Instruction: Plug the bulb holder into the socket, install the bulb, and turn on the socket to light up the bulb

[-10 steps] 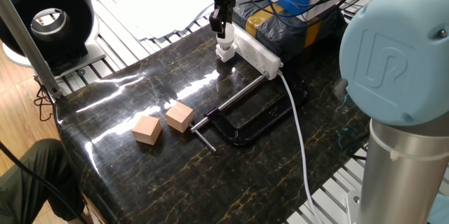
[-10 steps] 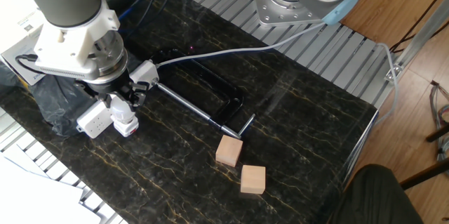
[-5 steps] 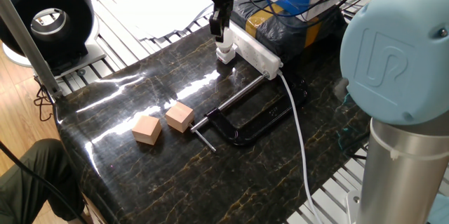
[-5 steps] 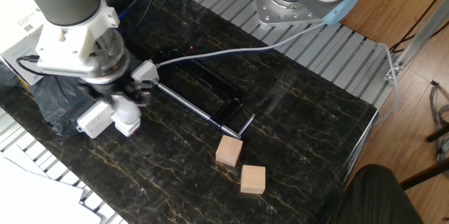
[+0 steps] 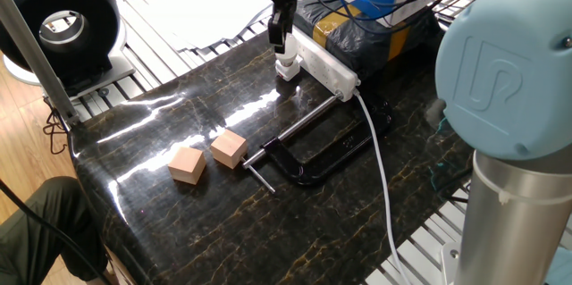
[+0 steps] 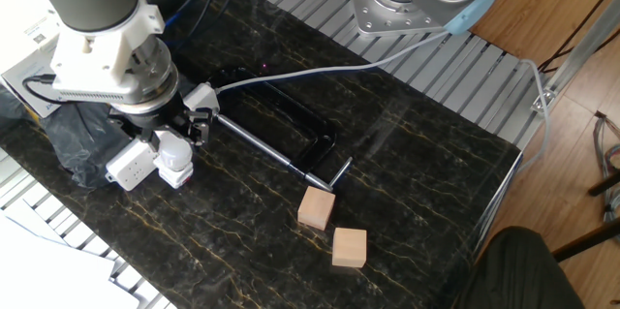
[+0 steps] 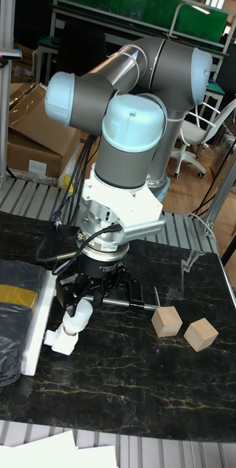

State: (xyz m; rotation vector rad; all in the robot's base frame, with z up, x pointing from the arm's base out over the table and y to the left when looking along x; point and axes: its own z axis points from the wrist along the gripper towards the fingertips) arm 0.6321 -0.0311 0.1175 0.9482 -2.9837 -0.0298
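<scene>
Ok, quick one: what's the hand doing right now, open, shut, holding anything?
Hand: open, no longer holding the bulb, which sits atop the holder at the end of the socket.

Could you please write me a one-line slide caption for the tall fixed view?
UR5 gripper has released the bulb onto the bulb holder beside the socket; two wooden cubes lie nearby.

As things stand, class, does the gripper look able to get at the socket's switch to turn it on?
Probably not yet. The gripper has let go of the bulb in the bulb holder at the socket end, so its fingers are free, but no switch can be made out.
</scene>
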